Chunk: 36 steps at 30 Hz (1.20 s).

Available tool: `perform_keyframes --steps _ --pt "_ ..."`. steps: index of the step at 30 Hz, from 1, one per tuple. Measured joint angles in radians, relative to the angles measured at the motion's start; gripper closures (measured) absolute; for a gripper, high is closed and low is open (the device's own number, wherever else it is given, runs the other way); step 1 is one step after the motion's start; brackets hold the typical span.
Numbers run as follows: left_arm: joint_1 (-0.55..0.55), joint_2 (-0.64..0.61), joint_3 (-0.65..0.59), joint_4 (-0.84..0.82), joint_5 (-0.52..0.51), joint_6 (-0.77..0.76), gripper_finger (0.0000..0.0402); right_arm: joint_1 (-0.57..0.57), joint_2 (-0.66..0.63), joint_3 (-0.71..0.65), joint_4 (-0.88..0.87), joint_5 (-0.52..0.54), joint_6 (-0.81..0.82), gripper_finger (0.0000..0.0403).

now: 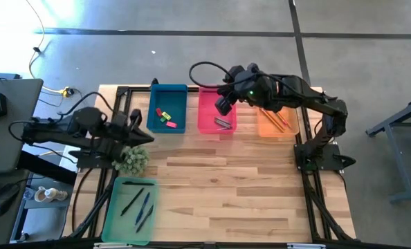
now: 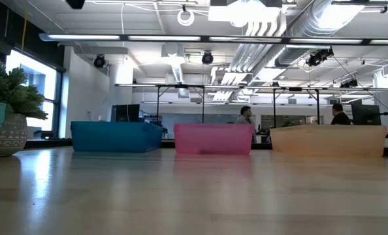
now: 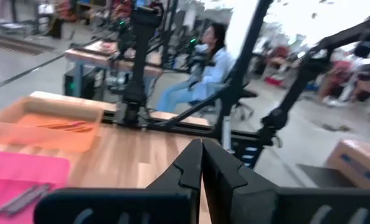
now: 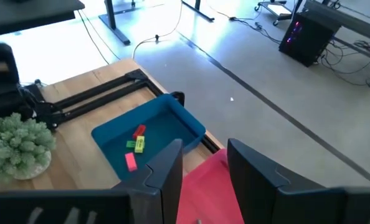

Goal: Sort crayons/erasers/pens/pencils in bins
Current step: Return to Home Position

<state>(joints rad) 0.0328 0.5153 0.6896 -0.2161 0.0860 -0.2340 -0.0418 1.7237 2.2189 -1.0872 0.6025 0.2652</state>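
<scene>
The right gripper (image 1: 224, 105) is hovering with jaws apart and apparently empty, the pink bin (image 1: 207, 104) and its grey crayons (image 1: 223, 123) directly beneath. Sorting is seemingly finishing, so withdrawing comes next. The left gripper (image 3: 201, 163), pressed together, is still moving, well aside.

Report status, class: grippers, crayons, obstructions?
Right gripper open, empty, above pink plastic bin. Left gripper shut, moving beside spiky green plant. Short grey crayons lying in pink bin. Nothing obstructing.
</scene>
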Motion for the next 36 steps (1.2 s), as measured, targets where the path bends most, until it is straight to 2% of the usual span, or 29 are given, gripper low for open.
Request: perform_keyframes --steps 6,14,23,29,32,36 --pt "0.000 -0.227 -0.230 0.064 0.007 -0.044 0.0401 0.000 -0.008 0.000 0.008 0.001 0.012 0.0286" --pt "0.000 -0.515 -0.442 0.121 0.011 -0.027 0.0402 -0.005 -0.092 0.000 0.007 0.017 0.045 0.0286" --pt "0.001 -0.486 -0.589 0.295 0.051 -0.031 0.0401 -0.004 -0.251 0.002 -0.100 0.037 0.043 0.0286" --pt "0.001 -0.493 -0.680 0.419 0.002 -0.074 0.0401 -0.003 -0.357 -0.030 -0.274 0.104 0.075 0.0286" --pt "0.001 -0.492 -0.678 0.415 -0.009 -0.077 0.0401 0.007 -0.424 -0.112 -0.339 0.130 0.108 0.0286" --pt "0.001 -0.492 -0.678 0.414 -0.023 -0.078 0.0401 0.052 -0.559 -0.339 -0.322 0.149 0.161 0.0286"
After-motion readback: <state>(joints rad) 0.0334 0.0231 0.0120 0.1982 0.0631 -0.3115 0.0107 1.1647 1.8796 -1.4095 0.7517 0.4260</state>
